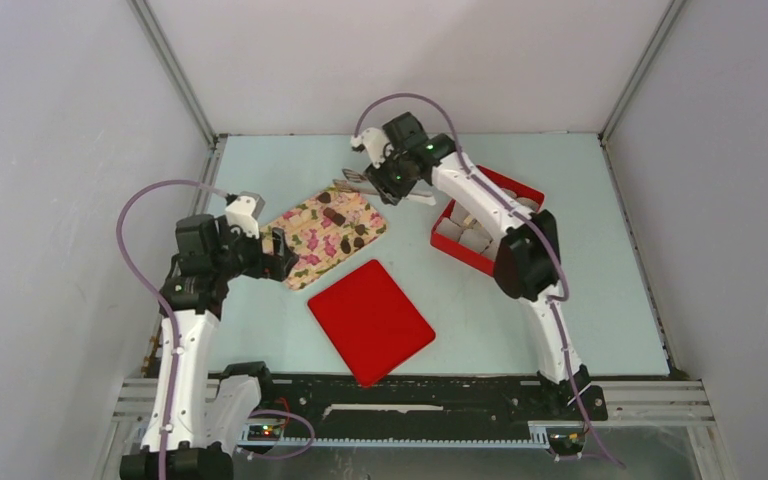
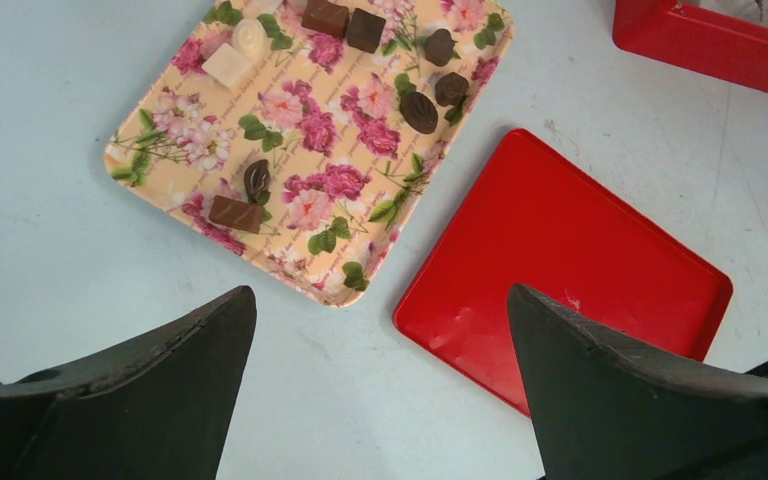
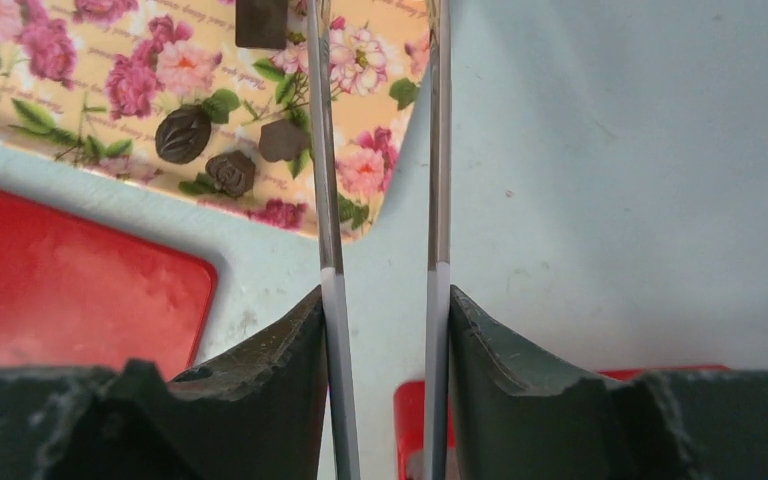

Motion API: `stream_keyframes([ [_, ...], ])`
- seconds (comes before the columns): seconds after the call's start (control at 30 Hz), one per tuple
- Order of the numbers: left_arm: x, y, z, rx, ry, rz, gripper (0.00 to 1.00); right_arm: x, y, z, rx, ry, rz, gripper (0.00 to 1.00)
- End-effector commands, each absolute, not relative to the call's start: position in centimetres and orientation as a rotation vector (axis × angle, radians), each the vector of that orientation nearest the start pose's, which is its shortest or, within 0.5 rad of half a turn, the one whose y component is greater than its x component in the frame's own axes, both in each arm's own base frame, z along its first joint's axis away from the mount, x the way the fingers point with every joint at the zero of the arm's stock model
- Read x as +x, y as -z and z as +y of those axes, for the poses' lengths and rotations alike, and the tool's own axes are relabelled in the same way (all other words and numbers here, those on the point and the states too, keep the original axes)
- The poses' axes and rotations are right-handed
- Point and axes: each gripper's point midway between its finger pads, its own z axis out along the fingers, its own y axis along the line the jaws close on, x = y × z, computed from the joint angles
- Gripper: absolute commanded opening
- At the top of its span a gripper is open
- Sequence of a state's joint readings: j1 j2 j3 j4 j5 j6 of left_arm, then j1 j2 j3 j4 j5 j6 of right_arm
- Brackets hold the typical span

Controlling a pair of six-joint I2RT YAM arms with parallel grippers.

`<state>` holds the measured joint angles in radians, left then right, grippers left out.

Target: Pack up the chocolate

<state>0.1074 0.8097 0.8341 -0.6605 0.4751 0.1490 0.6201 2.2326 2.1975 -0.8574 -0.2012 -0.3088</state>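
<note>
Top external view puts the left gripper (image 1: 278,250) at the near-left rim of the flower-printed rectangular tray (image 2: 160,160). Its claw is spread wide, and the left wrist view shows nothing between its black fingers (image 2: 160,390). On that tray lies the chocolate (image 2: 235,213), at least ten small loose pieces by my count: eight dark or mid-brown and at least two pale cream pieces (image 2: 226,65). Just beside the tray's near-right edge, one flat red rectangular lid (image 2: 570,260) rests on the pale blue-green table top (image 1: 560,300). Further right, over the tray's far edge, the right gripper (image 3: 384,300) is clenched on one pair of slim silver metal tongs (image 3: 322,150). The two blades stand apart with nothing between them where visible, and their tips run out of the right wrist view. At far right sits one open red box (image 1: 457,250) lined with white crinkled paper cups (image 1: 475,240); the arm covers some, so their number cannot be told. The step in hand looks like picking up a piece. It would be best to lower the tongs straight down astride a single lump with the blades on opposite sides. A gentle squeeze should keep it from popping out or getting marked, and it should be lifted clear before swinging to a cup.
</note>
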Motion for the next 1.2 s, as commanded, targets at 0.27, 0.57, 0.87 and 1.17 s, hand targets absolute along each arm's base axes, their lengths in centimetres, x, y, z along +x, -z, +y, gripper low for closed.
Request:
stream_keyframes([
  [0.27, 25.3, -20.2, -4.5, 0.274, 0.393, 2.095, 1.00, 45.4, -12.7, 36.1, -1.178, -0.295, 2.178, 0.43],
  [0.57, 25.4, -20.0, -4.6, 0.276, 0.402, 2.102, 0.98, 45.8, -11.2, 36.0, -1.183, -0.278, 2.185, 0.43],
  [0.87, 25.5, -19.9, -4.6, 0.279, 0.406, 2.105, 0.98, 46.7, -12.1, 36.5, -1.169, -0.269, 2.136, 0.44],
  [1.17, 25.4, -19.9, -4.7, 0.279, 0.408, 2.106, 0.98, 47.5, -9.3, 36.3, -1.197, -0.209, 2.158, 0.45],
])
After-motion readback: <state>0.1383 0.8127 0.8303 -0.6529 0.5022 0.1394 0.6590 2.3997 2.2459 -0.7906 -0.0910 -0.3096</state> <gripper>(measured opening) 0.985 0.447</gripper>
